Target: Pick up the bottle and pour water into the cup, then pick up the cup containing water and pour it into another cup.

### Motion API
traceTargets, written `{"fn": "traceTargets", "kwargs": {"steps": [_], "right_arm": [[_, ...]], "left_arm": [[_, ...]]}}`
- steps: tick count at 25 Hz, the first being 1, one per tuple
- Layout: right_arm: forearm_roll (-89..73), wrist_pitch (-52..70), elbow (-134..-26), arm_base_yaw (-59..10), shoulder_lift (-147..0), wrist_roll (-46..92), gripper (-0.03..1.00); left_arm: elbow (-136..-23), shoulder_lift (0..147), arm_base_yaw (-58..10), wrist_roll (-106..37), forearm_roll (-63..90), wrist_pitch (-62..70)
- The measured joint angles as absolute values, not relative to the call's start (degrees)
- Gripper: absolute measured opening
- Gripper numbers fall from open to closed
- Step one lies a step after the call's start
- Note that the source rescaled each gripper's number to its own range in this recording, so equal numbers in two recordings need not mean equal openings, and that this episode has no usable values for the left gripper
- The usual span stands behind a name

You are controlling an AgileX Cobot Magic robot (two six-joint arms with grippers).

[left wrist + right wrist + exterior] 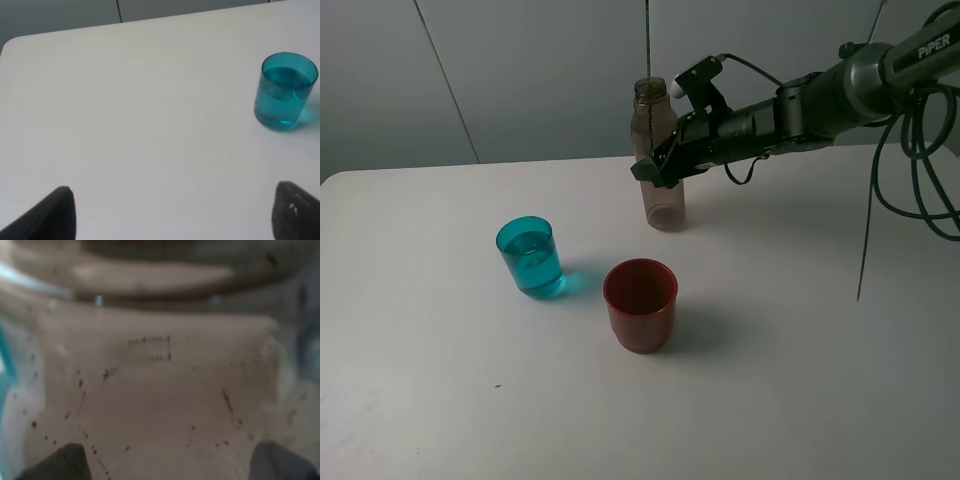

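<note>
The blue cup (531, 257) holds water to well over half its height, so the first pour looks done, and the bottle (666, 205) stands upright on the table (440, 380), behind the blue cup and off to its right, well apart from it. The right gripper (655, 170) reaches in slanting down from the right and has its fingers on either side of the bottle's middle. The right wrist view is filled by the blurred bottle wall between the two tips, and I cannot tell whether they are clenched on it or slack around it. By my reading, the step in hand is parting with the bottle.

The next move calls for the right fingers to come clear without tipping the bottle. Then the blue cup must be taken round its wall, lifted level and tilted over the red cup (640, 303). The red cup stands empty just to the right of the blue cup and a little nearer the camera, not touching it. The left gripper (175, 212) hangs above the table to the left of the blue cup, fingers spread wide with nothing between them.

The table is plain white, matt and rounded at its far left corner. Behind the blue cup rise grey wall panels (520, 70) with thin seams.
</note>
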State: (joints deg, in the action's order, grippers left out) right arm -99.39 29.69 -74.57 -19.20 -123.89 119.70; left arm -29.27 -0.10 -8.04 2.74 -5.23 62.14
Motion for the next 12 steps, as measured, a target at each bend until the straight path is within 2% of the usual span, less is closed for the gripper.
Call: {"fn": "traceTargets", "kwargs": {"steps": [1,3,4,6,12], "right_arm": [[-99.39,29.69,-74.57,-19.20,-123.89,119.70,0.28],[-99.52,29.82,-74.57,-19.20,-123.89,119.70,0.77],[-99.52,29.82,-74.57,-19.20,-123.89,119.70,0.89],[-99.52,29.82,-74.57,-19.20,-123.65,119.70,0.98],[-99.61,29.45,-74.57,-19.20,-121.24,119.70,1.00]], "left_arm": [[-29.27,-0.10,-8.04,2.74,-5.23,62.14],[-29.27,-0.10,-8.04,2.74,-5.23,62.14],[-29.27,-0.10,-8.04,2.74,-5.23,62.14],[-29.27,-0.10,-8.04,2.74,-5.23,62.14],[-29.27,-0.10,-8.04,2.74,-5.23,62.14]]}}
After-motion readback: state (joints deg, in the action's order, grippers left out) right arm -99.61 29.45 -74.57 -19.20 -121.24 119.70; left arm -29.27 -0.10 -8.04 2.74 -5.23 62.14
